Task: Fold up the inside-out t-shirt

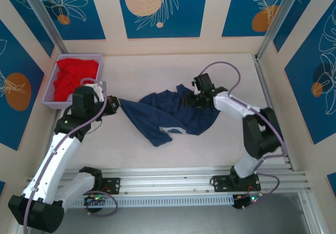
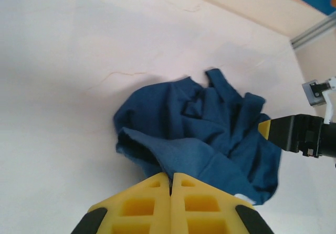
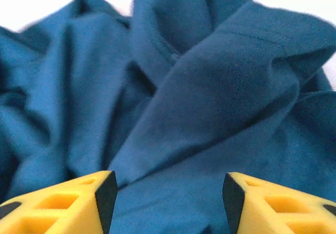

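The navy blue t-shirt (image 1: 168, 113) lies crumpled mid-table, a sliver of its pale print (image 1: 173, 129) showing at the near edge. My left gripper (image 1: 116, 106) is shut on the shirt's left edge, and the cloth stretches from it toward the heap. In the left wrist view the yellow fingers (image 2: 152, 197) pinch a fold of the shirt (image 2: 199, 129). My right gripper (image 1: 190, 100) hovers open over the shirt's right part. In the right wrist view its fingertips (image 3: 89, 197) stand wide apart just above folds of blue cloth (image 3: 210, 103), holding nothing.
A lilac basket (image 1: 96, 61) holding a red garment (image 1: 71, 76) stands at the back left, close behind my left arm. Bare pale table (image 1: 157, 71) spreads behind and in front of the shirt. A metal rail (image 1: 184, 179) runs along the near edge.
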You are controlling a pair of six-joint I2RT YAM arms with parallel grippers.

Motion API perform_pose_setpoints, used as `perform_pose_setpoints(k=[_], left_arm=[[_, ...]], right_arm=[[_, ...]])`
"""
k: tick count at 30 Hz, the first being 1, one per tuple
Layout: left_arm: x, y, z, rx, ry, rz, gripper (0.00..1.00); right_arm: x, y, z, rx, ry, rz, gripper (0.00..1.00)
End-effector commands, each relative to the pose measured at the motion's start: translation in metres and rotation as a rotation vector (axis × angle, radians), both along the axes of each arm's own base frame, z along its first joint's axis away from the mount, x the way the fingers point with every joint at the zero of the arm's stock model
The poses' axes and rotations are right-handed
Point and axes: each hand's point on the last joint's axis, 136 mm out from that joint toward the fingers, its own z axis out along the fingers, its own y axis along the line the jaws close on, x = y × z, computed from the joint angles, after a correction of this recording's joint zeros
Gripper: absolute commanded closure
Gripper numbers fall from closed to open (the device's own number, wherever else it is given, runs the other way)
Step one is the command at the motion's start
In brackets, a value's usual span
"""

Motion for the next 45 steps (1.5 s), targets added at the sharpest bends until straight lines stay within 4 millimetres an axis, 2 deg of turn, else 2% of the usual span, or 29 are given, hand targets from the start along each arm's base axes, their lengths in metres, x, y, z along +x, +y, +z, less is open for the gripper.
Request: perform_pose_setpoints(k=[1, 3, 4, 5, 6, 9, 12, 16, 19, 23, 26, 29, 31, 32, 34, 36, 37, 38, 40, 43, 45], left_arm=[[0.003, 0.023, 0.013, 0.075, -0.034, 0.077, 1.00], [0.006, 0.027, 0.015, 0.079, -0.045, 0.097, 1.00], [0.008, 0.029, 0.016, 0.078, -0.049, 0.109, 1.00], [0.011, 0.031, 0.018, 0.076, -0.056, 0.118, 1.00], [0.014, 0.033, 0.020, 0.072, -0.061, 0.127, 1.00], [0.028, 0.036, 0.041, 0.052, -0.096, 0.140, 1.00], [0.041, 0.039, 0.083, 0.038, -0.176, 0.155, 1.00], [0.048, 0.048, 0.140, 0.045, -0.281, 0.175, 1.00], [0.047, 0.056, 0.168, 0.061, -0.332, 0.190, 1.00], [0.044, 0.069, 0.195, 0.097, -0.382, 0.216, 1.00], [0.044, 0.079, 0.208, 0.109, -0.396, 0.233, 1.00], [0.043, 0.085, 0.203, 0.132, -0.377, 0.240, 1.00], [0.040, 0.088, 0.187, 0.150, -0.339, 0.240, 1.00], [0.038, 0.089, 0.177, 0.156, -0.318, 0.244, 1.00], [0.032, 0.098, 0.154, 0.187, -0.271, 0.270, 1.00], [0.027, 0.109, 0.132, 0.234, -0.217, 0.301, 1.00], [0.024, 0.112, 0.120, 0.252, -0.190, 0.308, 1.00], [0.022, 0.113, 0.109, 0.264, -0.165, 0.307, 1.00], [0.018, 0.115, 0.087, 0.285, -0.118, 0.307, 1.00], [0.015, 0.116, 0.062, 0.293, -0.073, 0.298, 1.00], [0.014, 0.112, 0.051, 0.276, -0.051, 0.282, 1.00]], right_arm=[[0.018, -0.011, -0.016, -0.041, 0.043, -0.070, 0.45], [0.025, -0.013, -0.027, -0.044, 0.070, -0.089, 0.55], [0.028, -0.013, -0.029, -0.034, 0.069, -0.093, 0.66], [0.031, -0.015, -0.025, -0.027, 0.057, -0.099, 0.76], [0.034, -0.016, -0.017, -0.021, 0.037, -0.100, 0.80], [0.041, -0.021, 0.033, 0.006, -0.079, -0.097, 0.89], [0.041, -0.027, 0.103, 0.069, -0.221, -0.089, 1.00], [0.030, -0.037, 0.183, 0.136, -0.379, -0.084, 1.00], [0.020, -0.049, 0.222, 0.146, -0.470, -0.095, 1.00], [0.007, -0.066, 0.259, 0.142, -0.560, -0.114, 1.00], [0.001, -0.073, 0.273, 0.155, -0.601, -0.129, 1.00], [-0.013, -0.064, 0.262, 0.194, -0.556, -0.105, 1.00], [-0.031, -0.050, 0.235, 0.215, -0.488, -0.081, 1.00], [-0.041, -0.041, 0.218, 0.229, -0.446, -0.070, 1.00], [-0.071, -0.011, 0.169, 0.275, -0.312, -0.018, 0.97], [-0.105, 0.023, 0.123, 0.313, -0.164, 0.069, 0.81], [-0.118, 0.032, 0.102, 0.299, -0.089, 0.098, 0.75], [-0.123, 0.032, 0.089, 0.272, -0.046, 0.102, 0.70], [-0.118, 0.016, 0.069, 0.179, -0.020, 0.066, 0.64], [-0.097, -0.005, 0.059, 0.170, -0.048, -0.005, 0.60], [-0.089, -0.007, 0.051, 0.193, -0.035, -0.021, 0.59]])
